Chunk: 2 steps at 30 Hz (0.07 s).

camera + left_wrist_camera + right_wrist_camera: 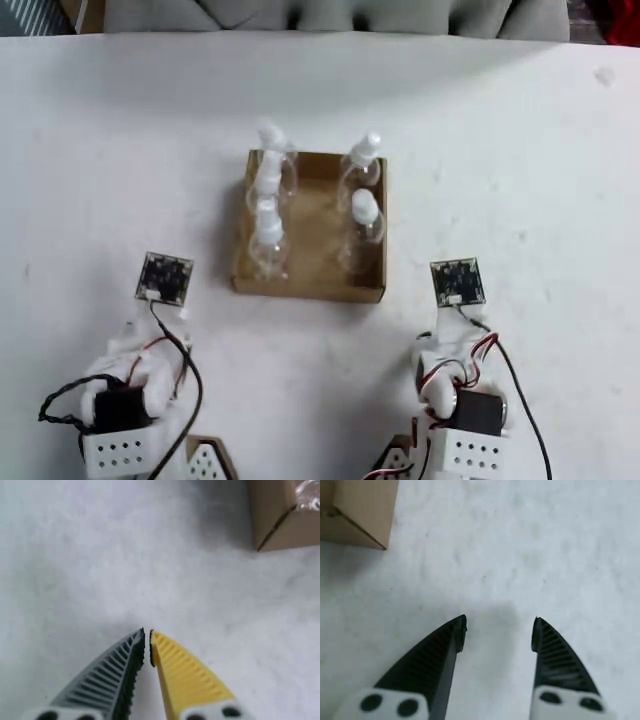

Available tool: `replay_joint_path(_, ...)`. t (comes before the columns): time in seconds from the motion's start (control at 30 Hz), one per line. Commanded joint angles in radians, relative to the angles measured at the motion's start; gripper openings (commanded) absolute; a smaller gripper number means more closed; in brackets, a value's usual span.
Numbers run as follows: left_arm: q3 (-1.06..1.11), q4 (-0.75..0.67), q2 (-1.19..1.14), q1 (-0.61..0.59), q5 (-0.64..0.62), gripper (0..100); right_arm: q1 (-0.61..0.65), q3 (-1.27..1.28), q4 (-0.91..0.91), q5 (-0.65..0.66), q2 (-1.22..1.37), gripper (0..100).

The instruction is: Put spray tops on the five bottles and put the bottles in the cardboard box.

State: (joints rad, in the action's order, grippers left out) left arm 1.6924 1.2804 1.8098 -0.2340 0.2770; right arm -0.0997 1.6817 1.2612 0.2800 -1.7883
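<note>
The cardboard box [310,288] stands at the table's middle, open at the top. Several clear bottles [268,245] with white spray tops [365,147] stand upright inside it, in two rows. Both arms are drawn back near the table's front edge, short of the box. My left gripper [147,636] is shut with nothing in it, grey and yellow fingertips touching, and a box corner [282,517] lies ahead of it. My right gripper [500,629] is open and empty above bare table, with another box corner [357,510] ahead.
The left arm [125,395] and the right arm [458,385] sit folded at the front edge, each with a square camera board. The white tabletop [520,170] is bare around the box. A grey sofa edge [330,15] lies beyond the far side.
</note>
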Motion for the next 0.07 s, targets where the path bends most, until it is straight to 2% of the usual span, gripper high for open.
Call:
replay_joint_path(0.0, 0.0, 0.006, 0.018, 0.013, 0.005, 2, -0.008, 0.008, 0.007, 0.005, -0.013, 17.3)
replay_joint_path(0.03, 0.0, 0.006, 0.018, 0.013, 0.005, 2, -0.008, 0.008, 0.007, 0.005, -0.013, 17.3)
